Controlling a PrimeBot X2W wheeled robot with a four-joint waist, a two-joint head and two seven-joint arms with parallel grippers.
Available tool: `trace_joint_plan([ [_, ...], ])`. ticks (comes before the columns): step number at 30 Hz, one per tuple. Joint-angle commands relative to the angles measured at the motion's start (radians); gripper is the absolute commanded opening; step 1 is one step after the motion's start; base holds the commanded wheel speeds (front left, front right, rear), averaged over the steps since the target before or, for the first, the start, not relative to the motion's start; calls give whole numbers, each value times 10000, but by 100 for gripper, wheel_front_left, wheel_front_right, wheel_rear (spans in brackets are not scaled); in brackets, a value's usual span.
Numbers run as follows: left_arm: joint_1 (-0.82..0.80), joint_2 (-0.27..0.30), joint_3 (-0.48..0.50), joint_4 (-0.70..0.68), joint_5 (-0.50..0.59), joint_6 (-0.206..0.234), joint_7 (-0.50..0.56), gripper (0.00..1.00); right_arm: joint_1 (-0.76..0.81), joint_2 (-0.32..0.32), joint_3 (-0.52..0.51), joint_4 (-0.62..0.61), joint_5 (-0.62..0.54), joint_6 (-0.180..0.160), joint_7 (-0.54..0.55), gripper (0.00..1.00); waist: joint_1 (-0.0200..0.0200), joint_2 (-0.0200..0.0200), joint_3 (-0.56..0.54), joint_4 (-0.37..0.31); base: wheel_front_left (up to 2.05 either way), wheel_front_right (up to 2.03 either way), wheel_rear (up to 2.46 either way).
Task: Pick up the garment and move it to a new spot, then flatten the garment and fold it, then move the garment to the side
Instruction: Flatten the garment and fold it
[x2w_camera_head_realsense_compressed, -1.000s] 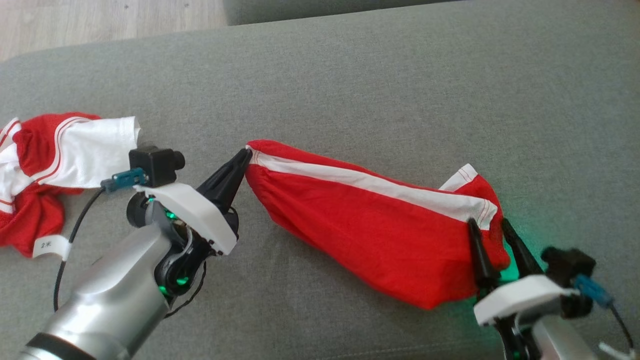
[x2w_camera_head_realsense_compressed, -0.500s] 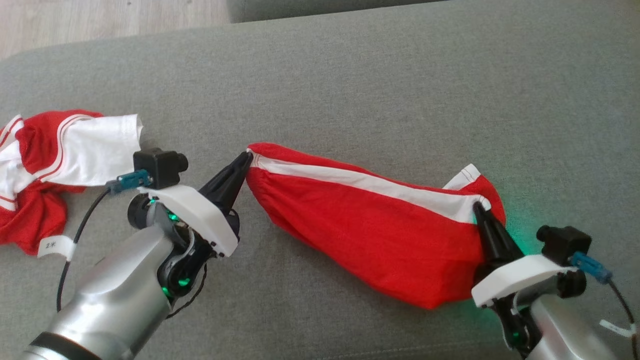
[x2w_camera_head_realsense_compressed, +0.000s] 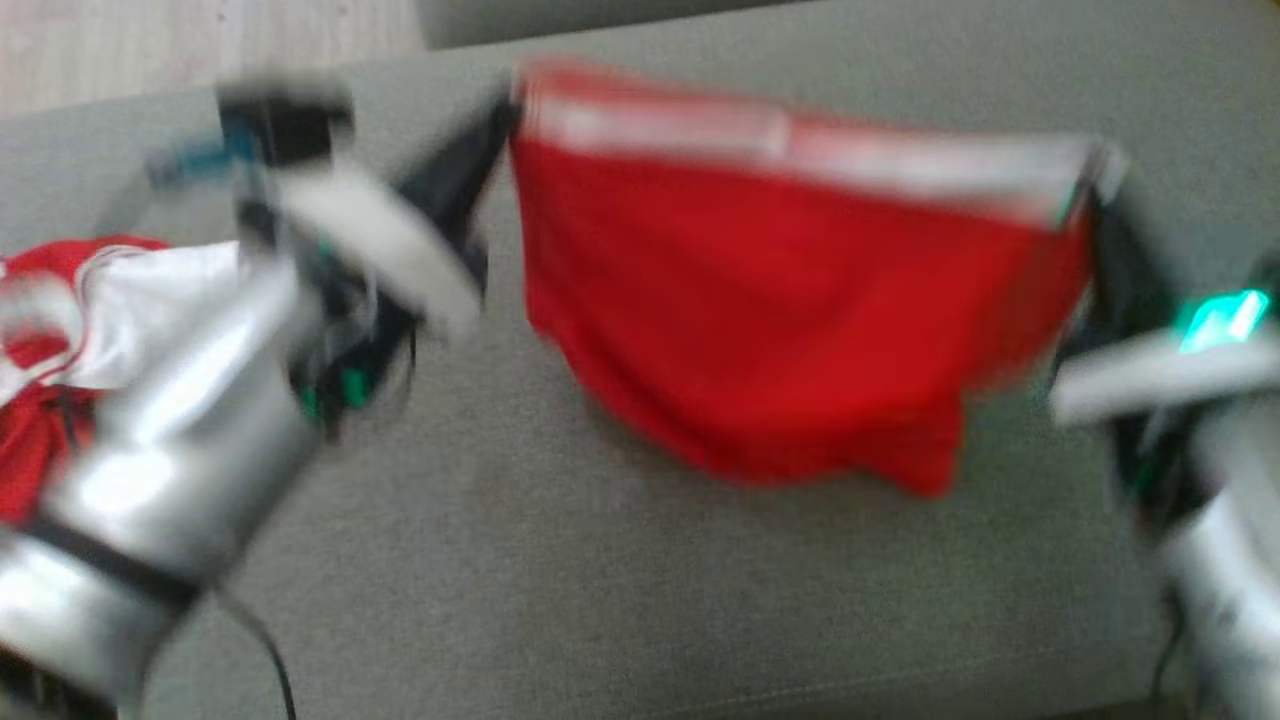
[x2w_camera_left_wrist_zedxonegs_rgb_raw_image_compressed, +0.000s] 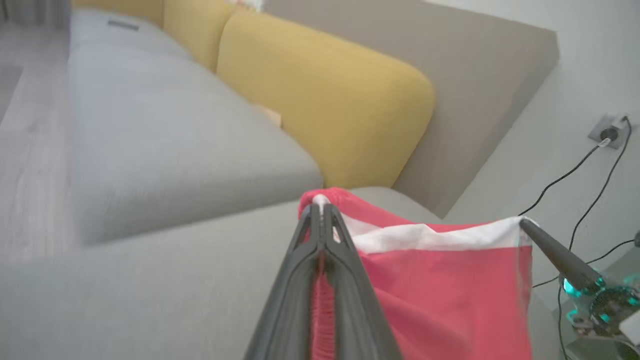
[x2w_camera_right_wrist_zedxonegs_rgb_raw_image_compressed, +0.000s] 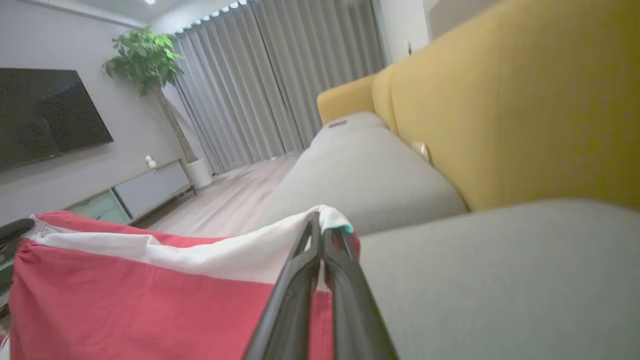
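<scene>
**Both grippers hold the shorts aloft.** The left gripper (x2w_camera_left_wrist_zedxonegs_rgb_raw_image_compressed: 320, 207) is clamped shut on one end of the white side stripe of the red shorts (x2w_camera_head_realsense_compressed: 780, 300). The right gripper (x2w_camera_right_wrist_zedxonegs_rgb_raw_image_compressed: 322, 222) pinches the opposite end, its fingers pressed together on the cloth. The shorts hang between the two above the grey sofa seat (x2w_camera_head_realsense_compressed: 700, 600), with the stripe stretched almost level from gripper to gripper. The red body falls below it in a loose, uneven curtain. Whether the lower edge touches the seat cannot be told, as the head view is smeared by motion.

A second ago the shorts lay on the seat in a slanted, bunched roll, and the right gripper's fingers stood apart at the near end. Half a second ago those fingers had closed on the stripe's end. Now both grippers sit higher in the head view and the cloth has opened out.

A crumpled red-and-white garment (x2w_camera_head_realsense_compressed: 130, 300) lies on the seat at the robot's left, beside the left forearm. Yellow back cushions (x2w_camera_left_wrist_zedxonegs_rgb_raw_image_compressed: 325, 95) rise behind the seat.
</scene>
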Motion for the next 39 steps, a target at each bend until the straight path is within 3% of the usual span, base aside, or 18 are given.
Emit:
trace_joint_plan([
  [1, -1006, 219, 566, -291, 100, -43, 13, 0, -989, -284, 41, -469, 63, 77, 79, 0, 0, 0, 254, -170, 0, 0, 0],
  [6, -3683, -248, 824, 323, 695, -114, 191, 0, -4444, -799, -359, -117, 256, 77, 848, 0, 0, 0, 1285, -578, 0, 0, 0],
  [11, -6286, -897, 1717, 1655, 1341, -129, -718, 0, -7712, -1114, -717, 730, -91, 77, 476, 0, 0, 0, 2411, -809, 0, 0, 0],
  [14, -7098, -1241, 2296, 2045, 1694, -165, -877, 0, -8883, -1276, -608, 831, -309, 77, 139, 0, 0, 0, 2957, -892, 0, 0, 0],
  [17, -6930, -1515, 2827, 1975, 1949, -214, -890, 0, -9082, -1414, -398, 718, -222, 77, -66, 0, 0, 0, 3313, -896, 0, 0, 0],
  [23, -4695, -1404, 2490, 1445, 2356, -234, -894, 0, -7247, -1493, 14, 395, 234, 77, -291, 0, 0, 0, 3676, -908, 0, 0, 0],
  [28, -1377, -1043, 2371, -57, 2875, -236, -895, 0, -4112, -1595, -106, -255, 753, 77, -363, 0, 0, 0, 3378, -704, 0, 0, 0],
  [32, 950, -911, 2486, -1011, 3545, -236, -896, 0, -1770, -1693, -696, -1288, 724, 77, -414, 0, 0, 0, 2755, -513, 0, 0, 0],
  [39, 4182, -1206, 3057, -2090, 4472, -237, -896, 0, 2414, -999, -2200, -3428, 374, 77, -243, 0, 0, 0, 1545, -232, 0, 0, 0],
])
